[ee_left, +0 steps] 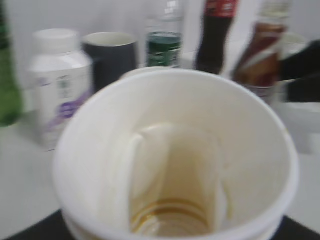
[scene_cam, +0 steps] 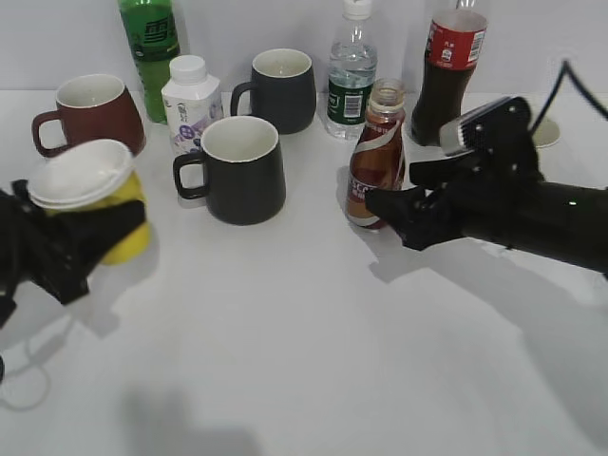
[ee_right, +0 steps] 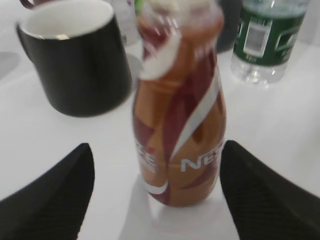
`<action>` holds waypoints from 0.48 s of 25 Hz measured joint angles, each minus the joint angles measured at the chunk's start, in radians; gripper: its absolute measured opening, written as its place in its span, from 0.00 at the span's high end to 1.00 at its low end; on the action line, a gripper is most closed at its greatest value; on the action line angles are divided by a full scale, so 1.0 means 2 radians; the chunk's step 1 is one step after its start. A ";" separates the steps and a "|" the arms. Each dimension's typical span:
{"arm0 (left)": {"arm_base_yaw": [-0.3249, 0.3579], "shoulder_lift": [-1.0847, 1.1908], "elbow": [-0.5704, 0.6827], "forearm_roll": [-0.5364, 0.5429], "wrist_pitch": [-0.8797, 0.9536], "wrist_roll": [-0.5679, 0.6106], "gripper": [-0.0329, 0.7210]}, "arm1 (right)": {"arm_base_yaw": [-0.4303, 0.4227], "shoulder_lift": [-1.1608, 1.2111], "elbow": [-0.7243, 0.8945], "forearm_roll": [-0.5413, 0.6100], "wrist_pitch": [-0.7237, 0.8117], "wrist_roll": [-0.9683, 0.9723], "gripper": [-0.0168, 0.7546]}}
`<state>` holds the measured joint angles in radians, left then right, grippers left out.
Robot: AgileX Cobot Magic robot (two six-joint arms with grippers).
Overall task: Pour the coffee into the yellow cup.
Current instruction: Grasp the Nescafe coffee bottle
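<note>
Right wrist view is showing the upright coffee (ee_right: 177,115) standing between the right arm's wide-open, empty fingers (ee_right: 47,200), while the left fingers (scene_cam: 104,228) are gripping the yellow cup (scene_cam: 95,195).

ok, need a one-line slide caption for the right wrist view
Right gripper open, jaws flanking the upright coffee bottle without touching; black mug behind.
</note>
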<state>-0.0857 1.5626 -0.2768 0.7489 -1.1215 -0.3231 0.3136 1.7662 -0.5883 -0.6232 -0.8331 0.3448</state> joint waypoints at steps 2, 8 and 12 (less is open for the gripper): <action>-0.017 0.000 0.000 0.008 -0.004 -0.001 0.45 | 0.000 0.021 -0.015 0.000 -0.002 0.000 0.22; -0.103 0.000 -0.006 0.009 0.016 -0.002 0.45 | 0.000 0.068 -0.063 0.000 -0.013 -0.003 0.22; -0.147 0.000 -0.037 0.009 0.075 -0.002 0.45 | 0.000 0.096 -0.097 0.000 -0.015 -0.008 0.22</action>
<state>-0.3801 1.5618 -0.3502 0.7674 -0.9716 -0.3280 0.3136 1.9586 -0.7825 -0.6241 -0.8629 0.3292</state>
